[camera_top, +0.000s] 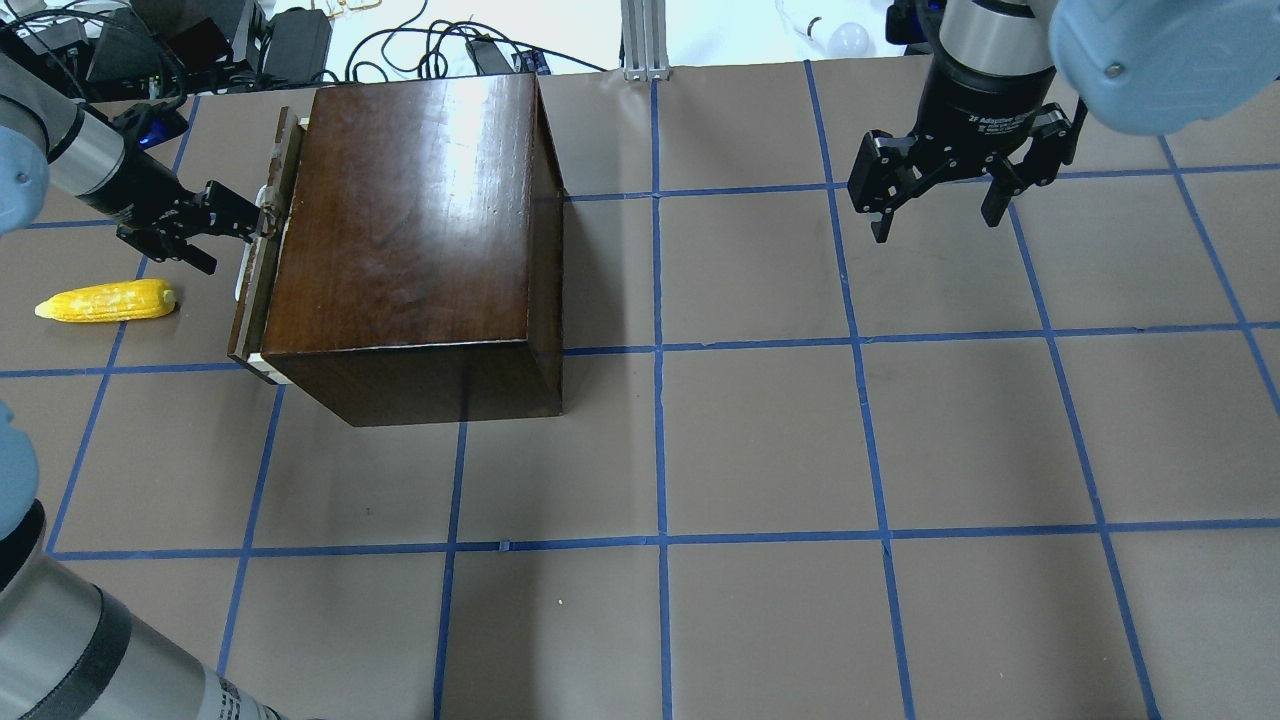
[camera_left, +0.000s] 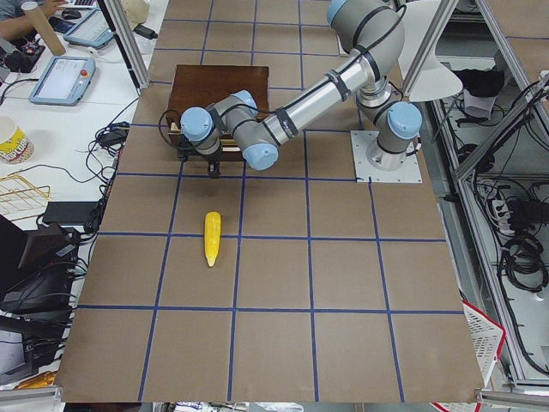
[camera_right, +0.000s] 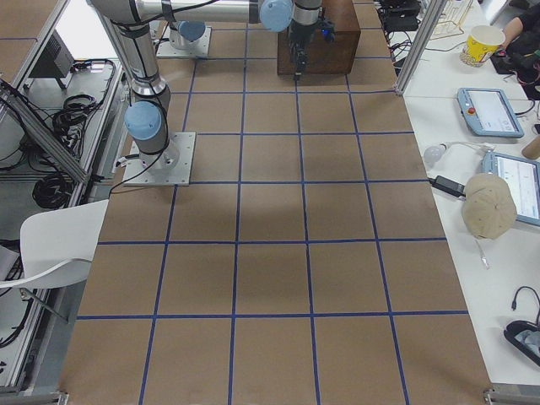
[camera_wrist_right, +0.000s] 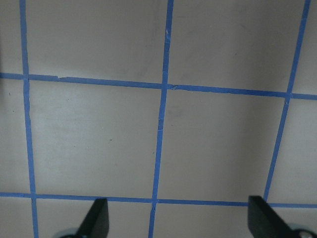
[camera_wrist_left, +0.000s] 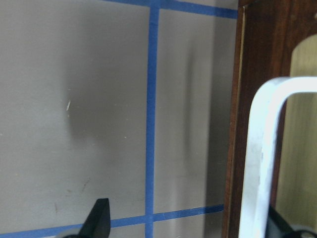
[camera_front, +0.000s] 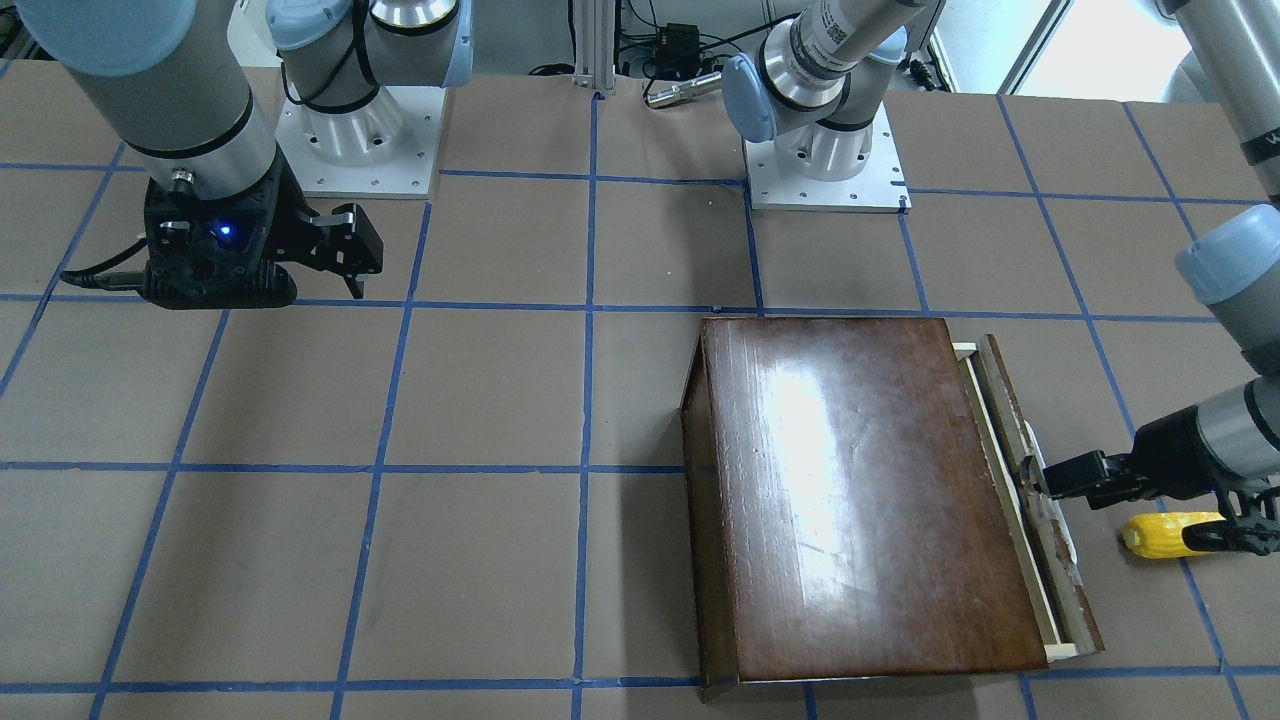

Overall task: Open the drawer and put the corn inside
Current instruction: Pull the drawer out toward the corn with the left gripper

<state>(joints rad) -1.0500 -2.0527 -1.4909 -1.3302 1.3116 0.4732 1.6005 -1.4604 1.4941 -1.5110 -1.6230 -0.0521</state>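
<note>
Starting from the front-facing view: the drawer (camera_front: pixel 1065 590) is out only a crack. A sliver of pale wood shows between its scuffed dark front and the glossy cabinet (camera_front: pixel 860 490), which stands toward the worktop's long edge opposite the robot, well in from both ends. The left gripper (camera_front: pixel 1035 485) is right at that front.

Overhead now: the corn (camera_top: pixel 108 301), bright yellow, bumpy and tapered, lies flat on the left-end side of the cabinet, near that gripper, untouched. The right gripper (camera_top: pixel 935 225) hangs spread and empty over the right half.

Left wrist view: jaws apart, with the pale handle (camera_wrist_left: pixel 260 148) just inside one finger, not squeezed.

My read: the pull has barely begun, and fetching and dropping in the corn remain.
</note>
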